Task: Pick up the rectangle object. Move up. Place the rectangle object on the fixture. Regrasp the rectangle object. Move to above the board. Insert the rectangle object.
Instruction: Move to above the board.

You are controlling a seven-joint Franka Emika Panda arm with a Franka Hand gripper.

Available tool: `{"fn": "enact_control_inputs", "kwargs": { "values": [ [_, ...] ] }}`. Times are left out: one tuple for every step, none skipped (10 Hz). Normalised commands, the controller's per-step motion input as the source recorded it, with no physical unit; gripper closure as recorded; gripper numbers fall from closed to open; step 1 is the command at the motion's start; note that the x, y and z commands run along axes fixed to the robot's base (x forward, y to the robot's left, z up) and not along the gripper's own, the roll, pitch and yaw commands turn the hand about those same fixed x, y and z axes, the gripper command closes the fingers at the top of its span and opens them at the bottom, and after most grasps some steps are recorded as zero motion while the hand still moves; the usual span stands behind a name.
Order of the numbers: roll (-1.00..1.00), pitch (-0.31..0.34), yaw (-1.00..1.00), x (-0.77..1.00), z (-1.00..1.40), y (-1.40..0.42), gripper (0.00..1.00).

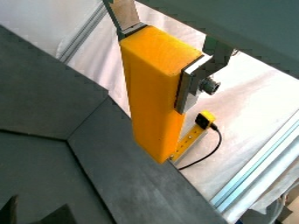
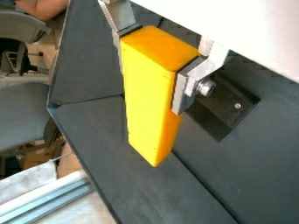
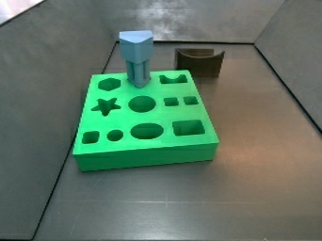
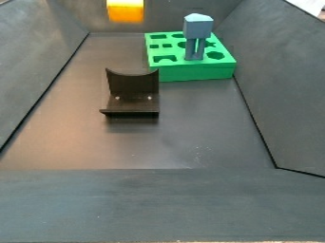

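My gripper [image 1: 158, 54] is shut on the rectangle object [image 1: 152, 96], an orange-yellow block that hangs lengthwise down from the fingers, well above the dark floor. Both wrist views show it, with the gripper [image 2: 156, 57] clamping the block's [image 2: 149, 105] upper end between silver fingers [image 2: 191, 80]. In a side view only the block's lower end [image 4: 124, 11] shows at the frame's upper edge; the gripper itself is out of frame there. The fixture [image 4: 129, 93] stands on the floor, also seen in a side view [image 3: 199, 61]. The green board [image 3: 145, 158] shows in both side views [image 4: 219, 66].
A blue pentagon-topped peg [image 3: 135, 56] stands upright in the board, also in a side view [image 4: 197, 33]. Dark sloping walls [image 4: 38, 85] enclose the floor. An aluminium frame rail [image 1: 263, 166] and a yellow cable plug [image 1: 205, 121] lie outside the wall.
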Motion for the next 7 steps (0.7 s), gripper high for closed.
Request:
{"fn": "enact_control_inputs", "kwargs": {
  "values": [
    [-0.09,0.076,-0.05,-0.06,0.27,0.02,1.0],
    [-1.0,0.013,-0.14,-0.56,0.27,-1.0,1.0],
    [-1.0,0.008,-0.13,-0.57,0.27,-1.0,1.0],
    [-1.0,0.007,-0.13,-0.6,0.29,-1.0,1.0],
    [-1.0,0.005,-0.14,-0.63,0.27,-1.0,1.0],
    [-1.0,0.006,-0.14,-0.65,0.29,-1.0,1.0],
    [-1.0,0.006,-0.14,-0.68,0.31,-1.0,1.0]
  ]
}}
